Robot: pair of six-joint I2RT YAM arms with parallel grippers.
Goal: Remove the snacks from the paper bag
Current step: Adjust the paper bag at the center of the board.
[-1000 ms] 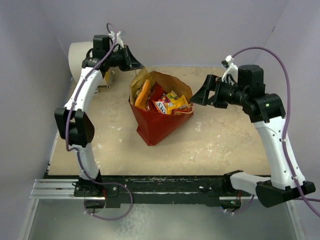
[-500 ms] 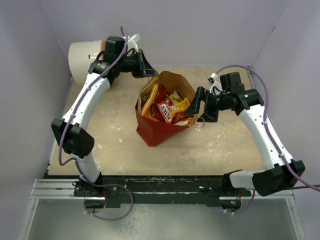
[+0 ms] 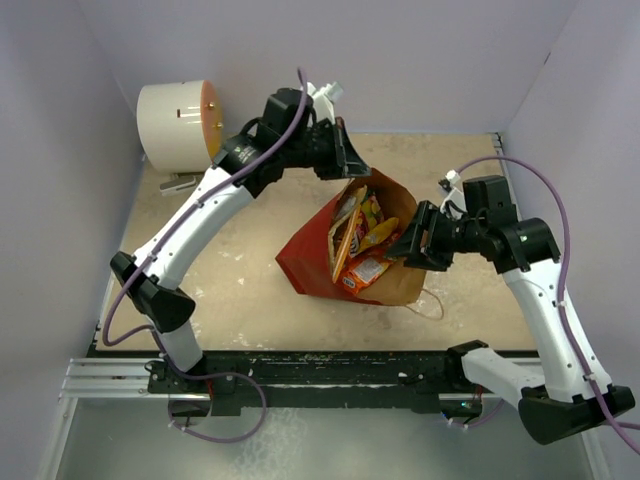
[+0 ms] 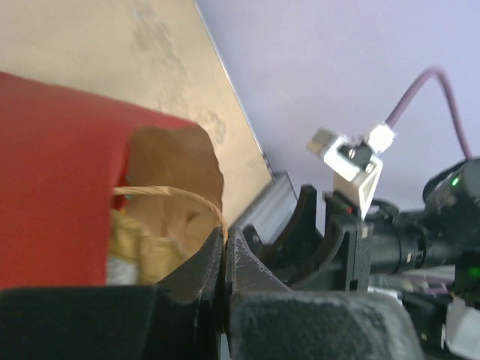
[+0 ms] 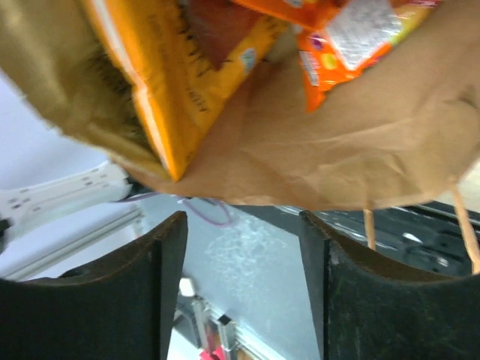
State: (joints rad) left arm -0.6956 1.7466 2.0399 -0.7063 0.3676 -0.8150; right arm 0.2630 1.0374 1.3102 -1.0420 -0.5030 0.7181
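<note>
The paper bag [image 3: 310, 262], red outside and brown inside, is tilted with its mouth toward the right. Snacks fill the mouth: an orange flat packet [image 3: 346, 243], a yellow pack [image 3: 377, 233] and an orange candy pack [image 3: 366, 272]. My left gripper [image 3: 347, 168] is shut on the bag's tan string handle [image 4: 172, 196] at the top rim, holding it up; the left wrist view shows the jaws [image 4: 223, 244] closed on the string. My right gripper [image 3: 412, 247] is open at the bag's mouth. In the right wrist view it [image 5: 241, 259] sits just outside the brown rim [image 5: 360, 150], below the orange packet [image 5: 169, 82].
A white cylinder with an orange face [image 3: 175, 125] stands at the back left. Purple walls close in the back and both sides. The bag's second string handle [image 3: 432, 303] sticks out from the rim at the front right. A black rail [image 3: 320, 368] runs along the near edge.
My left gripper has swung right with the bag's handle, and the bag has tilted, mouth to the right. My right gripper has dropped down to the mouth.
</note>
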